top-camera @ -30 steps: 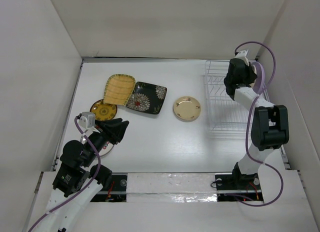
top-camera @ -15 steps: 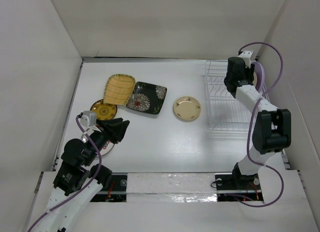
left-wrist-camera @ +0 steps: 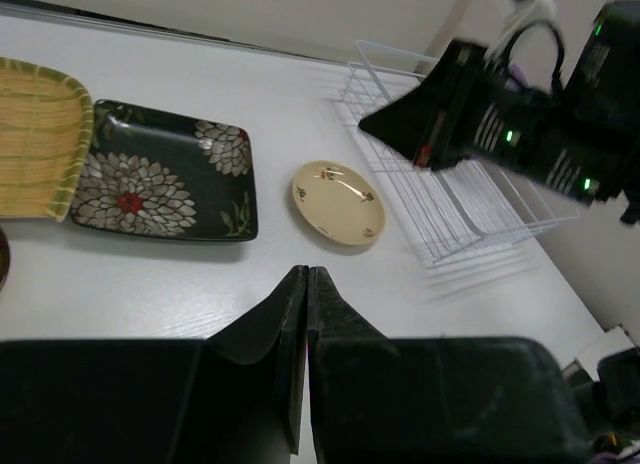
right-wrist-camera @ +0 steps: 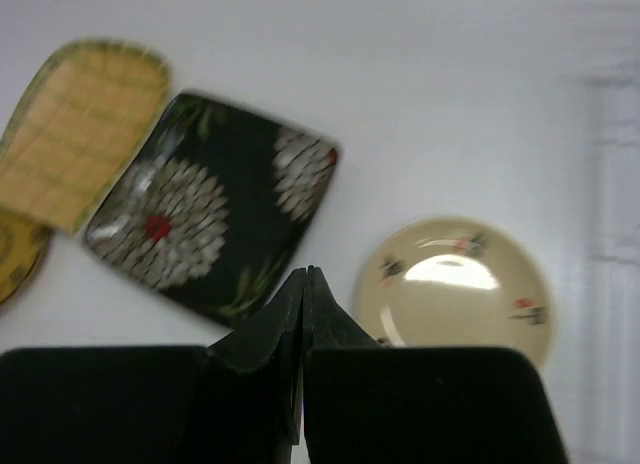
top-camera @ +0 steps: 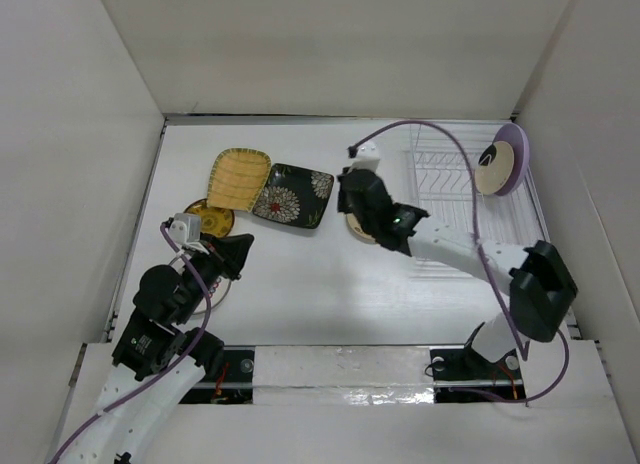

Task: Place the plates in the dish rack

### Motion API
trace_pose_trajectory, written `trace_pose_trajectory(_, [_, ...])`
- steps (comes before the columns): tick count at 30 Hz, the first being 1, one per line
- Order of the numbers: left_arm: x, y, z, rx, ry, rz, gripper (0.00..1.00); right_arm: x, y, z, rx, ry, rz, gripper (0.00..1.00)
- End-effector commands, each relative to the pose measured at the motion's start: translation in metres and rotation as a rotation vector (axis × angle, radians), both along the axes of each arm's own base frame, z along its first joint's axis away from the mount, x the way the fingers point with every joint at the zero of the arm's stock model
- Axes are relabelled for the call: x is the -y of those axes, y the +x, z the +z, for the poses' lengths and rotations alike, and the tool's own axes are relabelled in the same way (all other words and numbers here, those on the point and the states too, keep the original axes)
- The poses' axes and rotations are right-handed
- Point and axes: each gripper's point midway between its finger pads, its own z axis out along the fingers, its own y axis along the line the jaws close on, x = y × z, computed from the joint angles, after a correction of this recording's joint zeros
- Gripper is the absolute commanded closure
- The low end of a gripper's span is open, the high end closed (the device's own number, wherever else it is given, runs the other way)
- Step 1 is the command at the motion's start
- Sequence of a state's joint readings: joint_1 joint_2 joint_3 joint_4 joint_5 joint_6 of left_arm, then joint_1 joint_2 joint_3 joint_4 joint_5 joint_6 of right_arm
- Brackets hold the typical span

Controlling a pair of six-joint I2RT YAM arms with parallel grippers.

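Observation:
A lavender plate (top-camera: 500, 160) stands upright in the white wire dish rack (top-camera: 448, 219) at the right. On the table lie a yellow woven plate (top-camera: 238, 177), a black flowered plate (top-camera: 293, 194), a brown-gold round plate (top-camera: 210, 221) and a small cream plate (left-wrist-camera: 338, 202). My right gripper (top-camera: 347, 197) is shut and empty, hovering between the black plate (right-wrist-camera: 205, 219) and the cream plate (right-wrist-camera: 455, 284). Shut and empty too, my left gripper (top-camera: 240, 248) hangs over bare table near the brown-gold plate, its tips (left-wrist-camera: 305, 272) pointing toward the cream plate.
White walls enclose the table on three sides. My right arm (left-wrist-camera: 500, 124) stretches across in front of the rack (left-wrist-camera: 450, 199) and covers most of the cream plate from above. A purple cable arcs over the rack.
My right arm swung left from the rack to the cream plate, leaving the lavender plate standing in the rack. Both grippers closed. The left arm shifted slightly.

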State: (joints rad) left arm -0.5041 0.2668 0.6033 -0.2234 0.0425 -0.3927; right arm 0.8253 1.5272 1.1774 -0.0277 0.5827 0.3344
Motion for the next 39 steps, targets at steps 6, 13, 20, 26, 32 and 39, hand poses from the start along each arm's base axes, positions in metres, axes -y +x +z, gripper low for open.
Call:
trace_pose_trajectory(6, [-0.032,0.010,0.024,0.039,-0.037,0.186,0.96,-0.203,-0.090,-0.058,-0.204,0.292,0.402,0.83])
trace_pose_trajectory(13, [-0.031,0.013,0.020,0.025,-0.036,0.189,0.74,-0.294,-0.130,-0.117,-0.413,0.451,0.557,0.50])
trace_pose_trajectory(20, [-0.025,0.017,0.014,0.002,-0.015,0.166,0.73,-0.325,-0.137,-0.143,-0.530,0.569,0.571,0.49])
trace_pose_trajectory(26, [-0.026,0.015,0.016,0.013,-0.020,0.165,0.73,-0.331,-0.145,-0.175,-0.636,0.634,0.542,0.49])
trace_pose_trajectory(32, [-0.024,0.012,0.020,0.031,-0.022,0.145,0.73,-0.330,-0.156,-0.193,-0.724,0.709,0.524,0.66])
trace_pose_trajectory(39, [-0.026,0.009,0.024,0.050,-0.034,0.149,0.72,-0.311,-0.159,-0.169,-0.671,0.733,0.499,1.00])
